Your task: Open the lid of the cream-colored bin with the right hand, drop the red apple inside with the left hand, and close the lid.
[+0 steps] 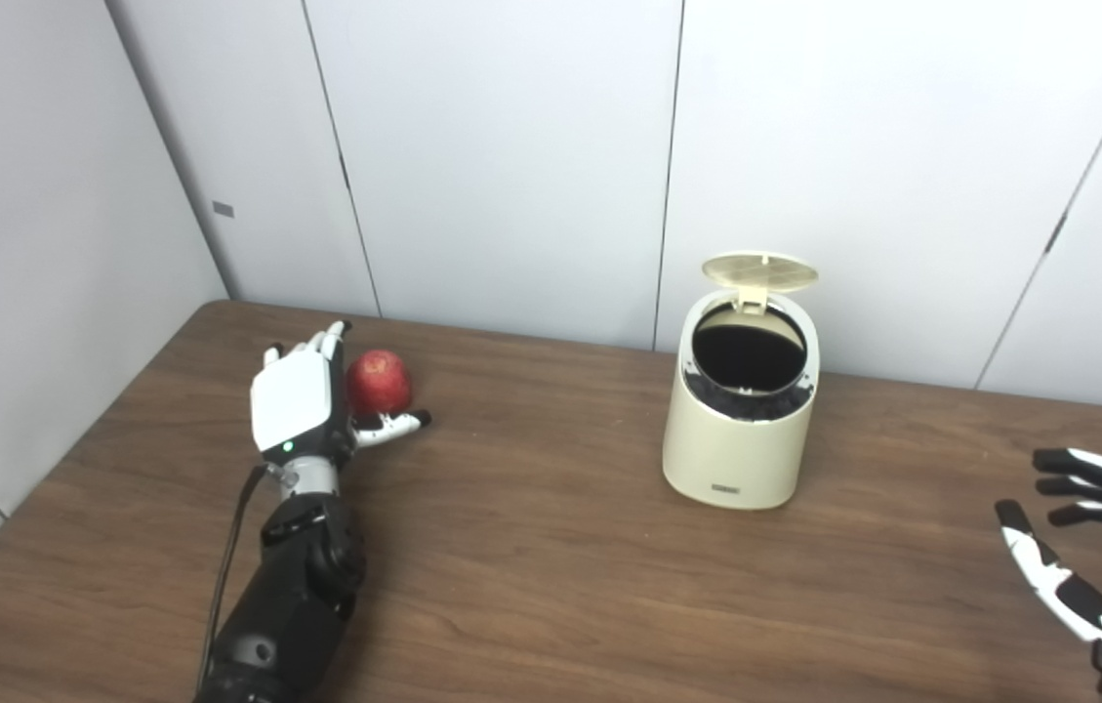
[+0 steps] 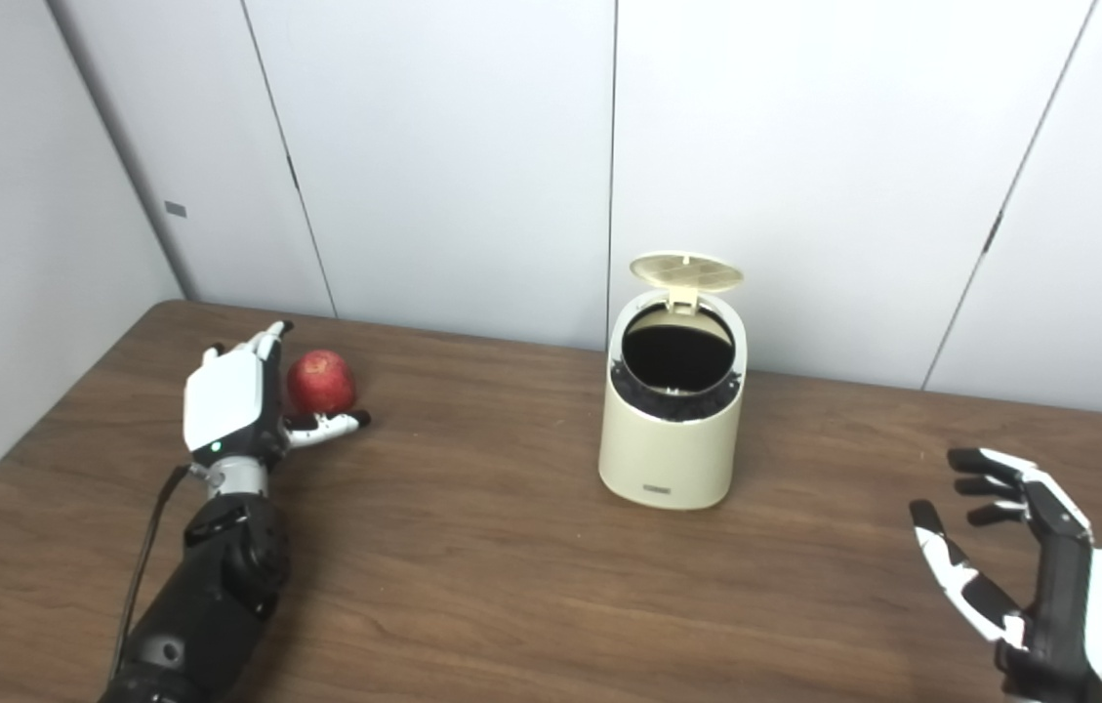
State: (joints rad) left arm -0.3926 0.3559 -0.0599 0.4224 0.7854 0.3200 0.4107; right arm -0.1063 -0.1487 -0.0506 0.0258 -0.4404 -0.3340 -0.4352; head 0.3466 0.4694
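The cream-colored bin point(image 1: 739, 430) stands upright on the brown table, right of centre. Its round lid point(image 1: 759, 271) is flipped up at the back, and the dark opening point(image 1: 749, 353) shows. The red apple point(image 1: 379, 381) rests on the table at the far left. My left hand point(image 1: 302, 400) is open right beside the apple, palm toward it, thumb under its near side and fingers along its left; the fingers are not closed around it. My right hand point(image 2: 1029, 557) is partly closed and empty at the near right, well away from the bin.
The wooden table point(image 1: 531, 566) runs to grey wall panels at the back and left. A black cable point(image 1: 228, 557) hangs along my left forearm.
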